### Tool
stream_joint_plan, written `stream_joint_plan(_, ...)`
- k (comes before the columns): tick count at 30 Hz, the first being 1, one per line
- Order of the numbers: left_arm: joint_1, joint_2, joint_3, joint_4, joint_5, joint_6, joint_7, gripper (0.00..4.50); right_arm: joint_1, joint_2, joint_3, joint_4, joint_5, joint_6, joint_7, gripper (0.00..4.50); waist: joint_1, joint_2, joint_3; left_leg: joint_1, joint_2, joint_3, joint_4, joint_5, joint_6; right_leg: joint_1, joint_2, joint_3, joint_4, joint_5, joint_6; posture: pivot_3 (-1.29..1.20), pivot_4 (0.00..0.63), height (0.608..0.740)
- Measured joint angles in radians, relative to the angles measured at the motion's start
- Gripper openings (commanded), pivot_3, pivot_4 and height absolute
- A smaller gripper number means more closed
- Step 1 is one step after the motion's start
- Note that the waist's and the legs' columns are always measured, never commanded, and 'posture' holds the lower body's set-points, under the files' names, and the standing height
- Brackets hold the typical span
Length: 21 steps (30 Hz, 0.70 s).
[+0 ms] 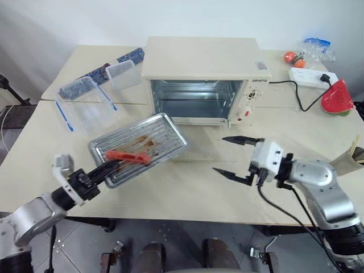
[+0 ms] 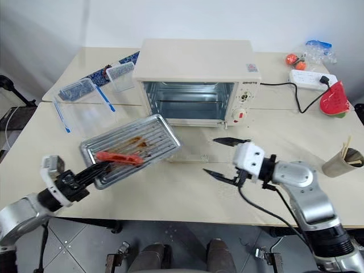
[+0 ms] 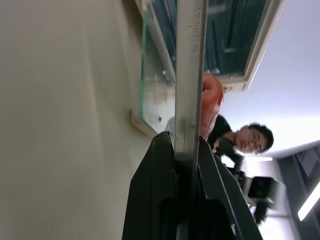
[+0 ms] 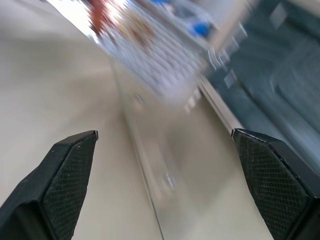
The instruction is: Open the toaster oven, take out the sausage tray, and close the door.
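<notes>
Left claw (image 1: 108, 168) pinches sausage tray (image 1: 139, 148); right claw (image 1: 234, 156) gapes empty.

Toaster oven (image 1: 199, 68) open, door (image 2: 193, 152) flat; sausage tray (image 1: 139, 147) tilted, outside, front-left.

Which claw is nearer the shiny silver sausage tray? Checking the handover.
Left. The left claw grips the ridged silver sausage tray by its edge; the right claw hangs open, apart from it.
</notes>
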Motion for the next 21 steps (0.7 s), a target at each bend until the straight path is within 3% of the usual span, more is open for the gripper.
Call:
stream_joint_plan(7, 0.191, -0.044, 0.160, -0.019, -0.002, 0.019, -0.194, 0.00, 0.018, -0.003, -0.083, 0.169, 0.023, 0.045, 0.044, 2.31, -0.003, 0.000, 0.000, 0.000, 0.001, 0.003, -0.001, -0.002, 0.002, 0.000, -0.001, 0.001, -0.005, 0.000, 0.000, 0.00, 0.150, 0.740)
stream_joint_plan(14, 0.324, -0.149, 0.231, -0.024, -0.002, -0.028, -0.210, 0.00, -0.006, 0.014, -0.055, 0.294, -0.036, 0.045, 0.051, 0.02, -0.001, 0.000, 0.000, 0.000, 0.002, 0.005, -0.001, -0.004, 0.004, 0.001, -0.002, 0.000, -0.011, 0.002, -0.003, 0.00, 0.150, 0.740)
stream_joint_plan(21, 0.301, -0.318, 0.273, -0.079, -0.002, -0.174, -0.054, 0.00, -0.081, 0.060, -0.033, 0.457, -0.102, 0.059, 0.030, 0.02, 0.000, 0.000, 0.000, 0.000, 0.004, 0.006, -0.001, -0.005, 0.003, 0.003, -0.001, -0.001, -0.014, 0.003, -0.003, 0.00, 0.150, 0.740)
